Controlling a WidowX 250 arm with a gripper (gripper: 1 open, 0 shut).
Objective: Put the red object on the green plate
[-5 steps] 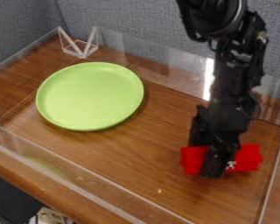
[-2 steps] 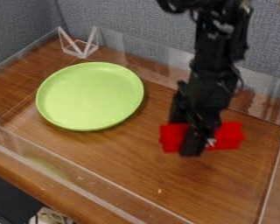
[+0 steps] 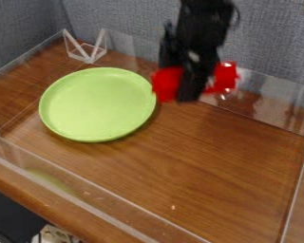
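My black gripper (image 3: 193, 89) hangs in the air just right of the green plate (image 3: 91, 106), pointing down. It is shut on the red object (image 3: 167, 82), an elongated block held crosswise. The block's two red ends stick out on either side of the fingers (image 3: 190, 76), and its middle is hidden behind them. The block floats above the wooden table, level with the plate's right rim in the picture. The round lime-green plate lies flat at the left with nothing on it.
A small white wire stand (image 3: 85, 44) sits at the back left corner. Low clear plastic walls (image 3: 142, 195) ring the wooden table (image 3: 205, 161). A grey fabric panel forms the backdrop.
The gripper has lifted the red object off the table at the front right. It has carried the block up and leftward to the plate's right rim, and the wrist has rolled somewhat.
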